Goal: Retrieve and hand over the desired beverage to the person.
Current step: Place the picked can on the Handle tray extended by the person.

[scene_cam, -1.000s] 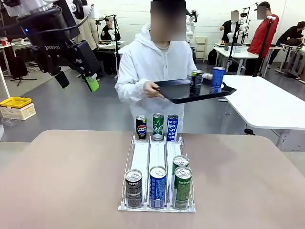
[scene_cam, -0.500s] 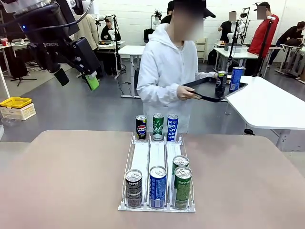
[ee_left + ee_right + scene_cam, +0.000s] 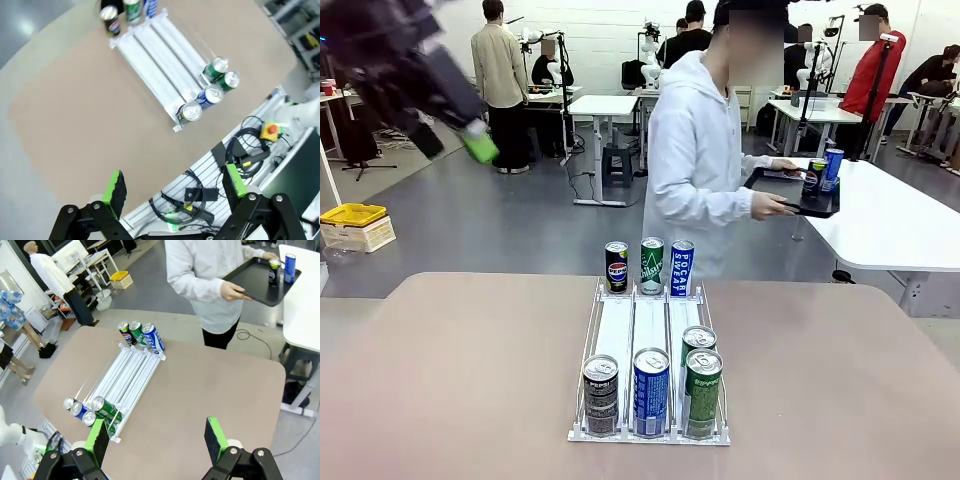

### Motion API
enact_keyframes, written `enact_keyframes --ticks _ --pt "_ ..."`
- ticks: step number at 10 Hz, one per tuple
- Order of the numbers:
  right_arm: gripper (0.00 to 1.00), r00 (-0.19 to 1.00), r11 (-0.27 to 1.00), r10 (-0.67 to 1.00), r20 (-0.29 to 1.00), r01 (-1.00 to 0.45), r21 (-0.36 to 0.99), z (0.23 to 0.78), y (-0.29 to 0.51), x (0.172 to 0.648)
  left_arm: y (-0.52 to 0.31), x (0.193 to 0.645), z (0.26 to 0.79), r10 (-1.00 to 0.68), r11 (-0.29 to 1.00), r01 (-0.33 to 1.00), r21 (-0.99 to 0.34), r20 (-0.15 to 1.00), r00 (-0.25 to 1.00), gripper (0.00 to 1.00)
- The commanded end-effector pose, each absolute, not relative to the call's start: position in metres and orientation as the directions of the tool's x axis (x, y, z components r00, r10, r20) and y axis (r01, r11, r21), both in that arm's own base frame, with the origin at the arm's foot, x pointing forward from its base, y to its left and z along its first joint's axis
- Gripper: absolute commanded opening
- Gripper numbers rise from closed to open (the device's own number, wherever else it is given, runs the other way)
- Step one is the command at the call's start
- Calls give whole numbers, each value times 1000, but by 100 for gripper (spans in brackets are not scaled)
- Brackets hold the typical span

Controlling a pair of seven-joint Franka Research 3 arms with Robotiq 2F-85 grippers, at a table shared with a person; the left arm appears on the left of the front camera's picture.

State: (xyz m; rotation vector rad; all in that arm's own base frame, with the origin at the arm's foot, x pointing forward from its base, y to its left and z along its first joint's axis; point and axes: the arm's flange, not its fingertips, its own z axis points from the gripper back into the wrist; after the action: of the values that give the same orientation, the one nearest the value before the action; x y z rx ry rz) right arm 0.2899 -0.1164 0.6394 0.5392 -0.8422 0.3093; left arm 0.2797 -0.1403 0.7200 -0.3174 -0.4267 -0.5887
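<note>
A white slide rack (image 3: 650, 330) lies mid-table. At its far end stand a Pepsi can (image 3: 617, 266), a green can (image 3: 652, 265) and a blue Pocari Sweat can (image 3: 682, 267). Several cans sit at its near end, among them a black Pepsi (image 3: 601, 395) and a blue can (image 3: 651, 392). The person (image 3: 700, 170) stands turned to the right, holding a black tray (image 3: 798, 207) with two cans. My left gripper (image 3: 455, 145) hangs high at the upper left, open and empty (image 3: 175, 185), well above the rack (image 3: 160, 55). My right gripper (image 3: 156, 437) is open, high over the table and rack (image 3: 130, 375).
A white table (image 3: 880, 220) stands at the right beside the person's tray. A yellow crate (image 3: 353, 213) lies on the floor at the left. Cables and a red stop button (image 3: 270, 131) sit below the table's near edge. Other people stand farther back.
The person has turned to the right and carried the tray toward the white table. My left arm has swung left and away, blurred, still open.
</note>
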Motion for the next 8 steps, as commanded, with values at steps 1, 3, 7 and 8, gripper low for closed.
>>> enact_keyframes --ticks 1,3,7,8 --pt "100 626 805 43 778 -483 344 639 -115 292 -53 282 718 -464 631 721 -288 605 647 100" --pt "100 626 805 43 778 -483 344 639 -115 292 29 277 703 -364 599 734 -319 709 604 100" --pt "100 626 805 43 778 -483 344 639 -115 292 95 269 661 -291 645 669 -369 691 662 100" --pt "100 626 805 43 778 -483 344 639 -115 292 94 258 654 -321 643 674 -364 671 668 100"
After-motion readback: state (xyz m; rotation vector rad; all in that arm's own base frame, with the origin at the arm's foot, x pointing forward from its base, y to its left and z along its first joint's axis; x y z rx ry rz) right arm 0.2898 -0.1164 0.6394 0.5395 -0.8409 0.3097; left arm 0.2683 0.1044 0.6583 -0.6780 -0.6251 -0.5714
